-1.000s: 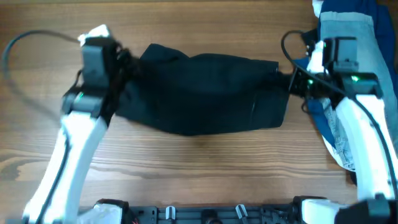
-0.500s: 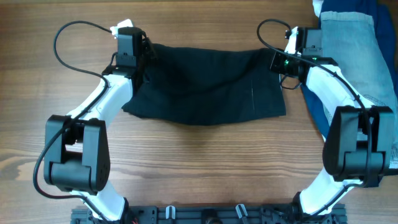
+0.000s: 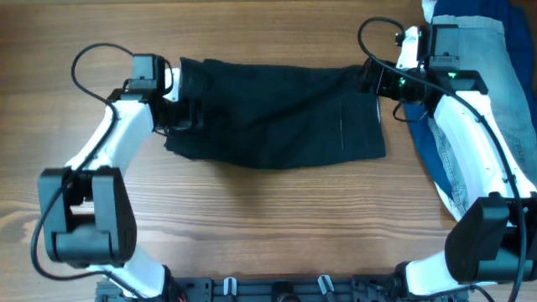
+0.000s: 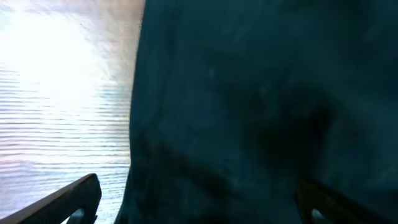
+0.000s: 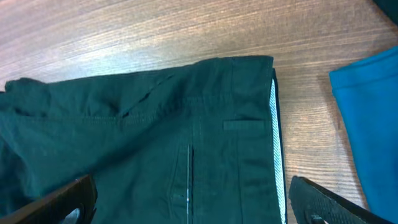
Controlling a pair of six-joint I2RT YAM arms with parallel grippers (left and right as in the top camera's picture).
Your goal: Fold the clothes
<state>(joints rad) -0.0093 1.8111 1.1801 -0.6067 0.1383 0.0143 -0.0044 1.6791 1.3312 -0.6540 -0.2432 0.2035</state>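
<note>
The black shorts (image 3: 277, 109) lie spread flat across the middle of the table. My left gripper (image 3: 181, 105) hovers over their left edge, open, and in the left wrist view the dark cloth (image 4: 249, 112) fills the space beyond the two spread fingers (image 4: 74, 199). My right gripper (image 3: 372, 80) is at the shorts' upper right corner, open. The right wrist view shows the shorts (image 5: 155, 137) with a pale striped waistband lining (image 5: 274, 137) along their right edge, lying under that gripper (image 5: 199, 205). Neither gripper holds anything.
Light-blue denim jeans (image 3: 491, 75) lie at the right edge of the table. Dark blue cloth (image 3: 426, 143) sticks out beside them, under the right arm, and shows as blue cloth (image 5: 370, 118) in the right wrist view. Bare wood lies in front of the shorts.
Both grippers have gone from shut on the shorts' ends to open. The shorts, first held up bunched between them, now lie flat; both arms have drawn slightly inward.
</note>
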